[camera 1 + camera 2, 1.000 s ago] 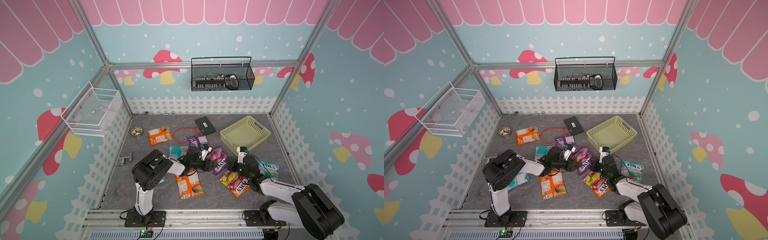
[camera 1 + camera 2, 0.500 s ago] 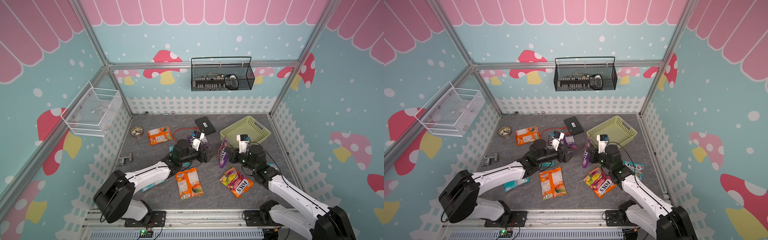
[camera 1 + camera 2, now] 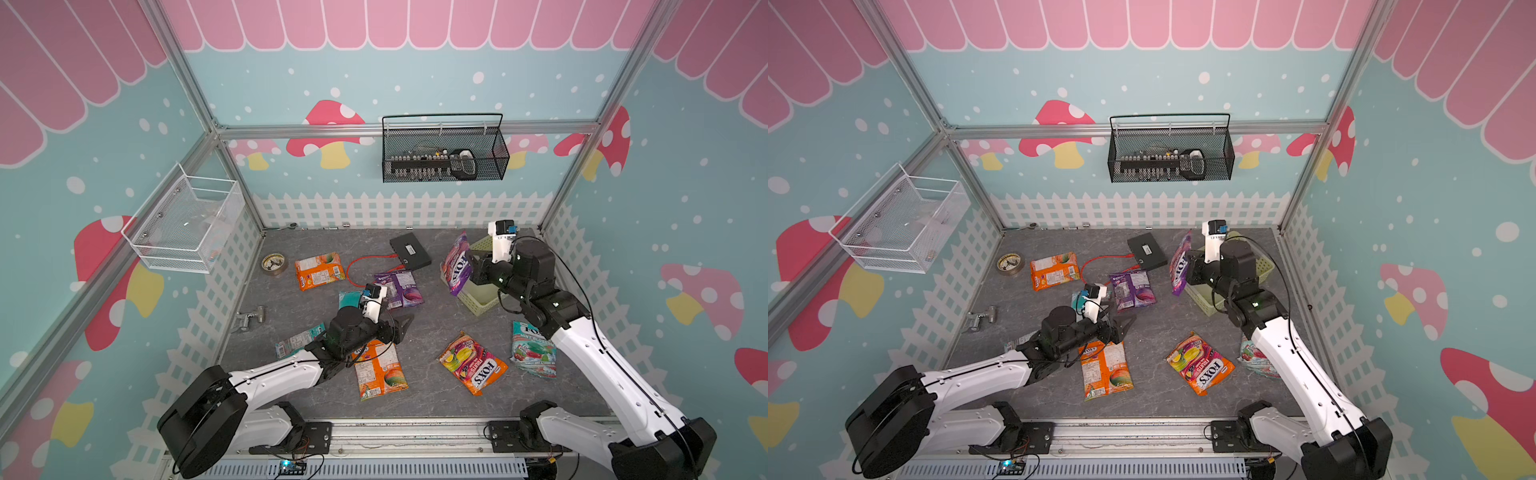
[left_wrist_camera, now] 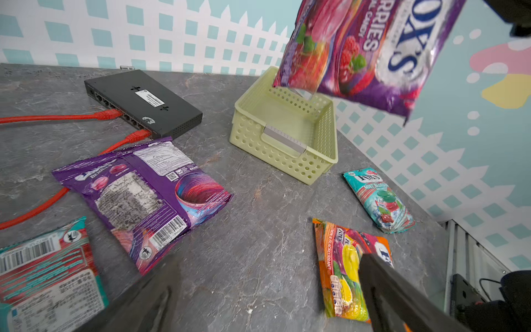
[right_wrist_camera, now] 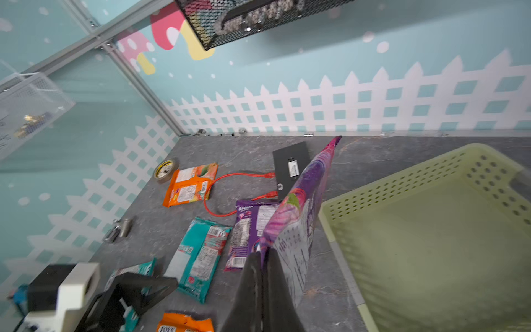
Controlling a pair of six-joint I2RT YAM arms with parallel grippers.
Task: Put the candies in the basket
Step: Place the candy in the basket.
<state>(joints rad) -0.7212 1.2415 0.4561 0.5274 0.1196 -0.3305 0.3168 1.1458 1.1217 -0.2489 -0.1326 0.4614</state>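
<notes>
My right gripper [image 5: 264, 258] is shut on the right-hand edge of a purple FOX'S candy bag [image 3: 457, 266], holding it upright in the air beside the near left corner of the pale yellow-green basket [image 3: 484, 301]. Nothing shows inside the basket [image 4: 287, 161]. My left gripper [image 3: 401, 328] hangs open and empty over bare floor mid-table. Loose candies lie around it: a purple bag [image 3: 399, 289], two orange bags [image 3: 319, 270] [image 3: 378, 370], a multicolour bag [image 3: 473, 368], and teal bags [image 3: 534, 349] [image 3: 299, 340].
A black flat box [image 3: 410, 250] with a red cable sits left of the basket. A tape roll [image 3: 274, 264] and a metal fitting [image 3: 249, 320] lie at the left. A black wire basket [image 3: 444, 153] and a white one [image 3: 187, 224] hang on the walls.
My right gripper has lifted the purple bag off the floor and carried it up and back to the basket's edge. My left gripper has opened wide and drawn back toward the front.
</notes>
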